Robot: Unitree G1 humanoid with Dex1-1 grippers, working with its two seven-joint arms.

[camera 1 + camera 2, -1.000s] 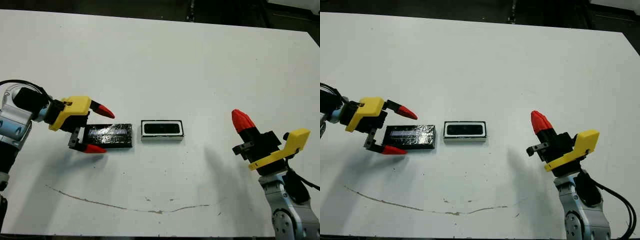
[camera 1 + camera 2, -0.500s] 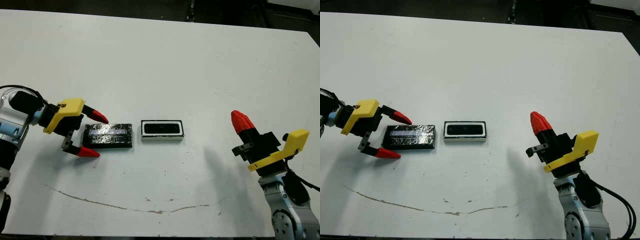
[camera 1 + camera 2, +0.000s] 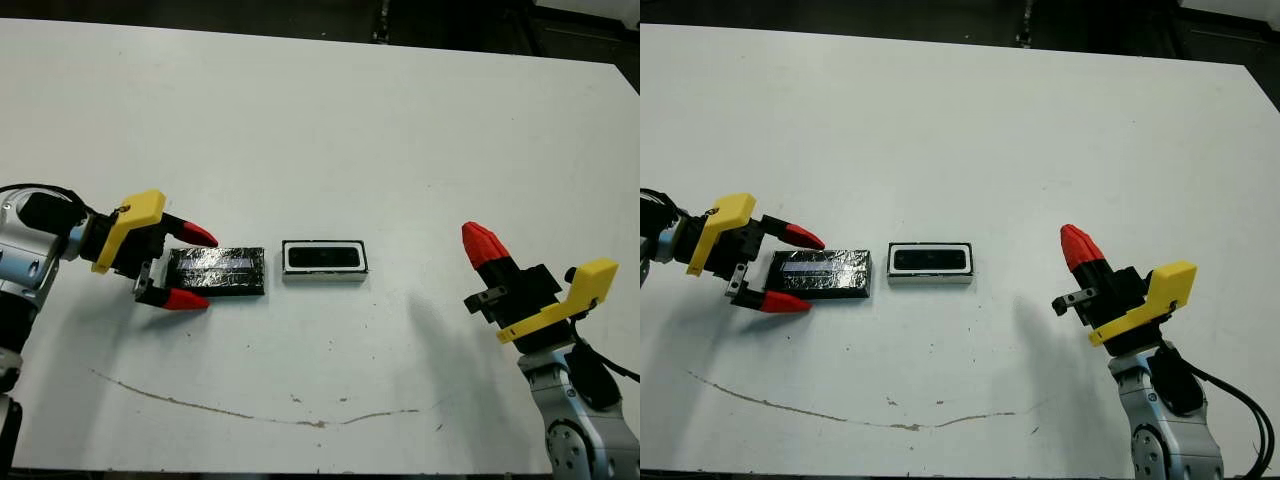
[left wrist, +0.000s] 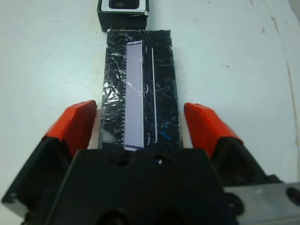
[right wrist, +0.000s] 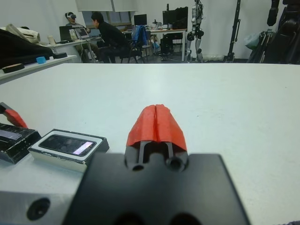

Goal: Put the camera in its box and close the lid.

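The lid (image 3: 220,270), a glossy black slab with a silvery stripe, lies flat on the white table. My left gripper (image 3: 192,267) is open, with a red fingertip on each side of the lid's left end. In the left wrist view the lid (image 4: 140,89) lies between the fingers (image 4: 77,119) without touching them. Just right of the lid stands the white box (image 3: 323,271), and the camera (image 3: 323,257) lies inside it, dark face up. My right gripper (image 3: 482,243) is shut and empty, well to the right of the box.
A thin brown scratch (image 3: 240,410) runs across the table near its front edge. Beyond the table, the right wrist view shows people (image 5: 105,35) seated at desks with monitors.
My left gripper drew back a little to the left along the lid and its fingers came slightly closer together. Lid, box and right arm have not moved.
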